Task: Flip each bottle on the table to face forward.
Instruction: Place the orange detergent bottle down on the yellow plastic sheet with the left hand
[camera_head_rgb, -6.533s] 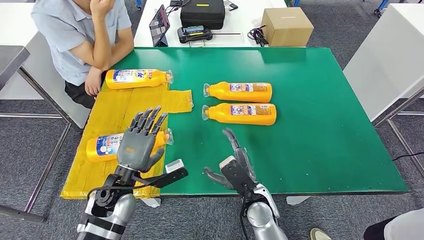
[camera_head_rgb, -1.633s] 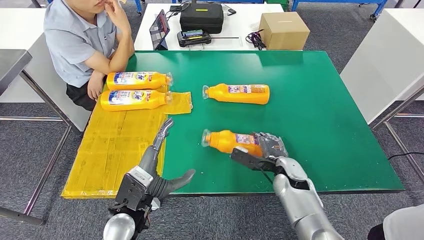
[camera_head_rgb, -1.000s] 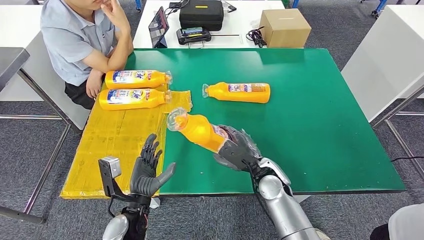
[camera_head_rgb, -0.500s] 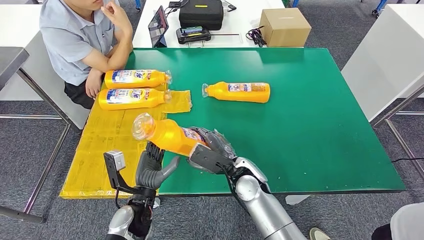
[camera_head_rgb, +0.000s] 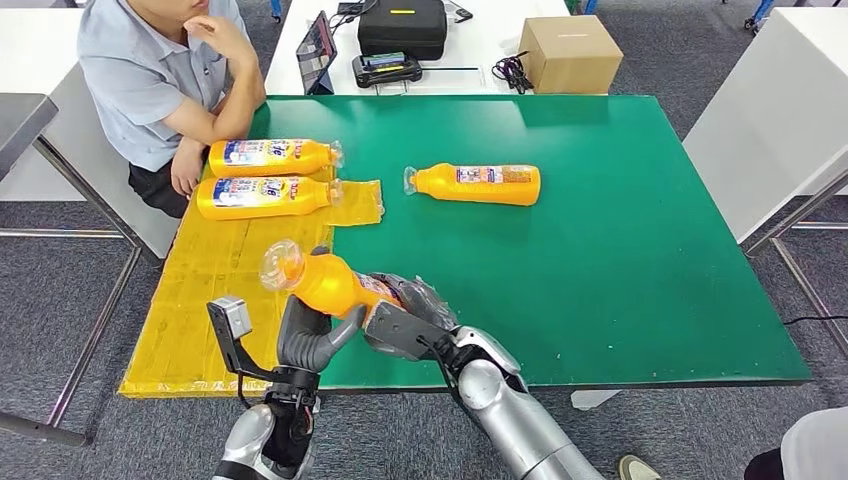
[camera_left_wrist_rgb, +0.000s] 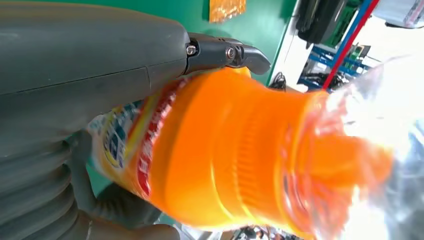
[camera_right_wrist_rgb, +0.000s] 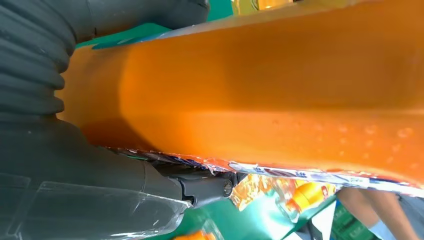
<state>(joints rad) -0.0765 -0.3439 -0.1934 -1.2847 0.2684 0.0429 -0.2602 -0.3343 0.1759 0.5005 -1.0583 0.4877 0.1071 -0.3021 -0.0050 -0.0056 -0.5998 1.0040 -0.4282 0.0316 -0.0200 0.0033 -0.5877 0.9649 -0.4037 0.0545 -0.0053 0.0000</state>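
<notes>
Bottle (camera_head_rgb: 330, 283), orange, is lifted off the desk (camera_head_rgb: 620, 260) near its front edge, gripped at the base by the right robot hand (camera_head_rgb: 410, 312); the left robot hand (camera_head_rgb: 305, 335) cups its shoulder. Best close the left firmly before the right lets go.

Head view bright, even, sharp; wrist views blurred close-up, glare on cap (camera_left_wrist_rgb: 370, 150).

held bottle (camera_head_rgb: 330, 285): you see orange, blue-and-red label
table (camera_head_rgb: 620, 250): green
mat (camera_head_rgb: 215, 285): yellow
hands: grey
</notes>
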